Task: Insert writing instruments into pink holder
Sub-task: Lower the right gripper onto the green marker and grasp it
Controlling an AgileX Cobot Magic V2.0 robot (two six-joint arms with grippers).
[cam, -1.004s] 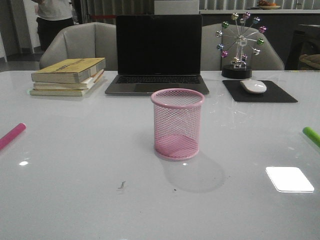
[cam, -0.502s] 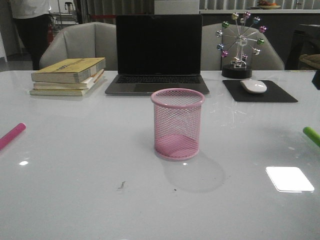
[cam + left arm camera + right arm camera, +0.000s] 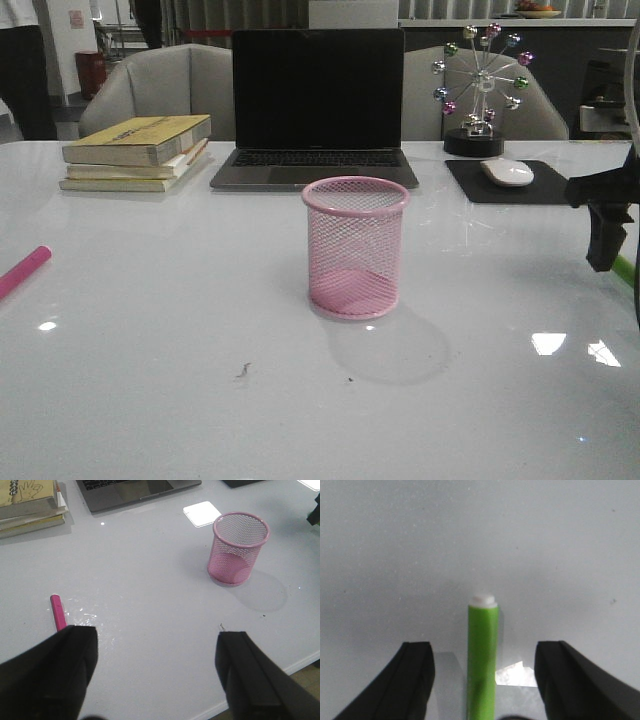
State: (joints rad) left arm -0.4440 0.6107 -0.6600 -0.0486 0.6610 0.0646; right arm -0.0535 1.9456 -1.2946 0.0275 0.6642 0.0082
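The pink holder [image 3: 355, 248] [image 3: 239, 547], an empty mesh cup, stands upright in the middle of the white table. At the table's left edge lies the magenta pen [image 3: 22, 270] [image 3: 58, 612]. My left gripper [image 3: 157, 640] hangs open above the table, near that pen, nothing between its fingers; the front view does not show it. The lime green pen [image 3: 625, 268] [image 3: 482, 655] lies at the right edge, partly behind my right gripper [image 3: 605, 225] [image 3: 485, 650]. That gripper is open, with a finger on each side of the green pen and not touching it.
Behind the holder are a shut-off laptop [image 3: 315, 100], a stack of books [image 3: 135, 150] at the back left, and a mouse [image 3: 507, 172] on a black pad beside a ferris-wheel ornament [image 3: 480, 90]. The table's near edge [image 3: 300, 665] is close to my left gripper.
My right arm has come into the front view at the right edge and dropped over the green pen. The bright reflection on the table has shrunk. Holder and pens have not moved.
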